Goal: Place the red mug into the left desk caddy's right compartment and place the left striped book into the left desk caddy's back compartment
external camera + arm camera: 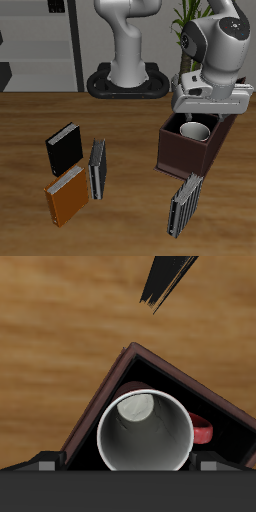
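Note:
The red mug [194, 131] stands upright inside the left desk caddy [185, 152], in its large right compartment. In the wrist view I look straight down into the mug's white inside [145, 436], with the red handle to one side and the caddy's dark wall [108, 386] around it. My gripper [204, 113] hangs just above the mug, open, and its fingers [45, 464] stand wider than the rim. The left striped book [183, 205] stands upright in front of the caddy, nearer the table's front edge, and also shows in the wrist view [167, 278]. The back compartment is hidden behind my gripper.
A second striped book [97, 167] stands across the table, beside an orange book [67, 196] and a black book [64, 148]. The robot's base [128, 80] is at the back of the table.

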